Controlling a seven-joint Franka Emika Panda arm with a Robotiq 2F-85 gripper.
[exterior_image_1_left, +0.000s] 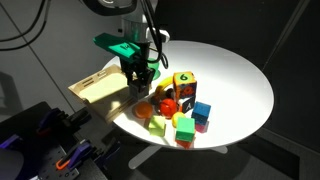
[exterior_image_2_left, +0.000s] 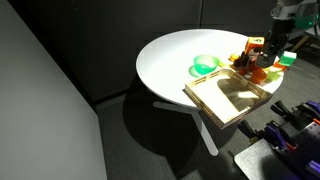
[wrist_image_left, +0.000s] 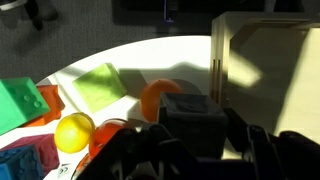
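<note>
My gripper (wrist_image_left: 195, 150) is shut on a dark cube-shaped block (wrist_image_left: 193, 118), with a finger on each side of it. In both exterior views the gripper (exterior_image_1_left: 140, 80) (exterior_image_2_left: 260, 62) hangs well above the round white table (exterior_image_1_left: 235, 70), at the edge of a pile of toys and next to the wooden tray (exterior_image_1_left: 95, 88). An orange ball (wrist_image_left: 155, 95) lies below the held block. A yellow ball (wrist_image_left: 73, 132) and a light-green block (wrist_image_left: 100, 85) lie to the left of it in the wrist view.
The toy pile holds an orange number block (exterior_image_1_left: 184, 82), a blue block (exterior_image_1_left: 202, 110) and a green block (exterior_image_1_left: 185, 130). A green dish-like object (exterior_image_2_left: 205, 65) sits on the table beside the wooden tray (exterior_image_2_left: 230, 98). The tray wall (wrist_image_left: 265, 60) stands close by in the wrist view.
</note>
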